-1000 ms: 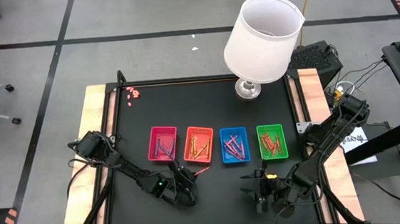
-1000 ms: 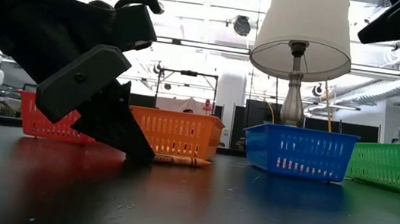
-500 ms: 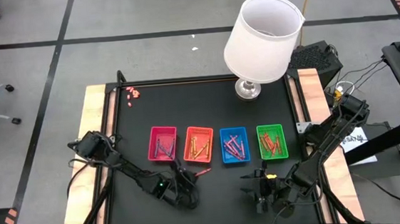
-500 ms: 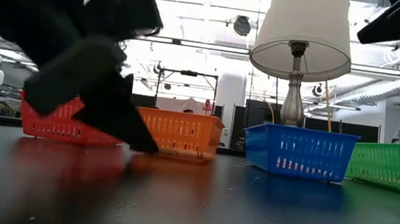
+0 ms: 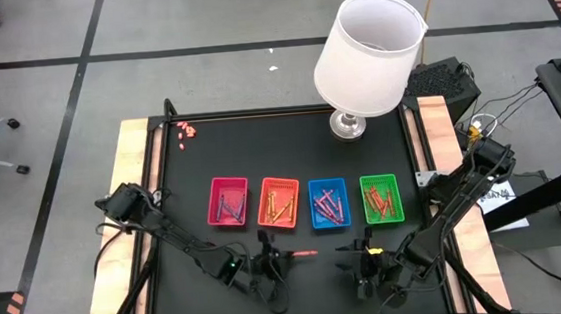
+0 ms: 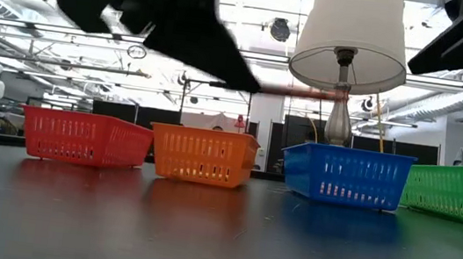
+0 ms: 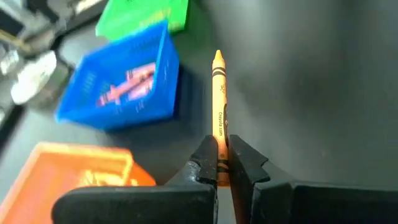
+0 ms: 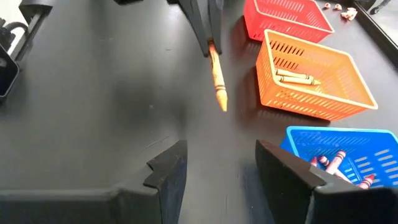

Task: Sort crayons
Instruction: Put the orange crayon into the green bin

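Note:
My left gripper [image 5: 280, 257] hangs above the table in front of the orange tray [image 5: 278, 201], shut on an orange crayon [image 7: 219, 106] whose tip points toward the table's right edge. The same crayon [image 8: 216, 78] shows in the right wrist view, clear of the dark tabletop. My right gripper [image 8: 221, 165] waits open near the front edge, right of the crayon, with nothing between its fingers. More crayons lie in the red tray [image 5: 228, 201], the orange tray, the blue tray [image 5: 328, 202] and the green tray [image 5: 380, 197]. My left gripper pinches the crayon's blunt end [image 7: 219, 163] between its two fingers. The fingers slant down from the table's left and lie along the crayon, most of which sticks out past the fingertips. The crayon is lifted clear of the table, roughly level.
The four trays stand in a row across the table's middle. A lamp with a white shade [image 5: 368, 55] stands at the far right. Tiny pink bits [image 5: 186, 131] lie at the far left corner. Bare dark tabletop lies in front of the trays.
My left gripper has risen from the table in front of the orange tray and gone toward the right edge, rolling its wrist. The crayon, which lay on the table at the orange tray's foot, is now lifted clear.

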### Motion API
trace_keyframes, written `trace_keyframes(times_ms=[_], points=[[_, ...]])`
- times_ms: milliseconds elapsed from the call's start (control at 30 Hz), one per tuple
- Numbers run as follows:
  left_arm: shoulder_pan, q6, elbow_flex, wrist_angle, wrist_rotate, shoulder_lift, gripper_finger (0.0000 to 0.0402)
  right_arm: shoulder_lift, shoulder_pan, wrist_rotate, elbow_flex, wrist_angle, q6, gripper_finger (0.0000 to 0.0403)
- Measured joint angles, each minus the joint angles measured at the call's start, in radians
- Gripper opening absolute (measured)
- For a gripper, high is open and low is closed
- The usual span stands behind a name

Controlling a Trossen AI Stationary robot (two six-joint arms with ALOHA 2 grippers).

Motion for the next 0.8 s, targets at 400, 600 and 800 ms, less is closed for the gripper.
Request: trace_keyframes(times_ms=[400,600,800], points=[[-0.013,0.422,0.089,-0.002,-0.005,0.0,0.0011,0.003,0.0,-0.004,0.0,-0.002,-0.021,0.0173],[-0.032,0.582,0.097,0.007,-0.008,-0.001,0.0011,0.003,0.0,-0.004,0.0,-0.001,-0.021,0.0173],[-0.046,0.686,0.097,0.007,-0.048,-0.001,0.0011,0.003,0.0,-0.053,0.0,-0.029,-0.02,0.0173]])
